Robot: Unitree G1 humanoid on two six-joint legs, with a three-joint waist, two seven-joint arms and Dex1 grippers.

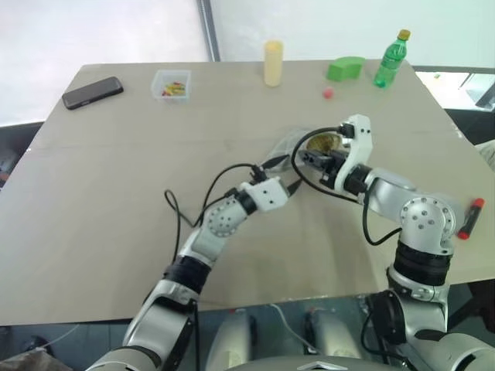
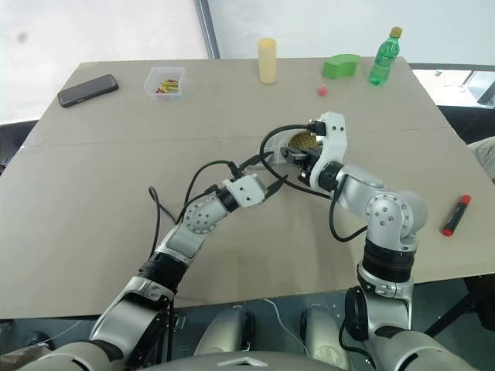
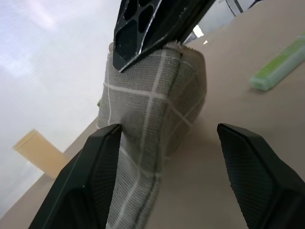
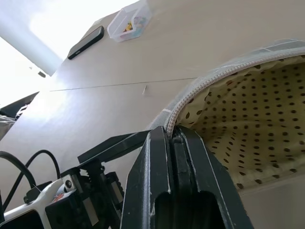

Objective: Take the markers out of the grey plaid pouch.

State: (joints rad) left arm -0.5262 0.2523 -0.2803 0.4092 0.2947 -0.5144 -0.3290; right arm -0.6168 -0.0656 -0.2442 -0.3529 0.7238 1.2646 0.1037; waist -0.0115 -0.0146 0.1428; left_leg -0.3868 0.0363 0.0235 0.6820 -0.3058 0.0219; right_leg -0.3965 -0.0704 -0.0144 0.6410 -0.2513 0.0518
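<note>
Mid-counter [image 1: 116,232], your right gripper [image 4: 172,138] pinches the rim of the grey plaid fabric pouch [image 3: 147,124], lifting its mouth open; your left gripper [image 3: 169,157] hangs spread beside it. A weak pinch could let the rim slip free. A red marker [image 1: 471,218] lies well apart.

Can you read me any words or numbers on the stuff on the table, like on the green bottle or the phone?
No text can be read.
Green bottle: its label is too small and blurred to read.
Black phone: dark screen, nothing shows.
Grey plaid pouch: only grid lines, no words.
Small clear box: no label that can be made out.
</note>
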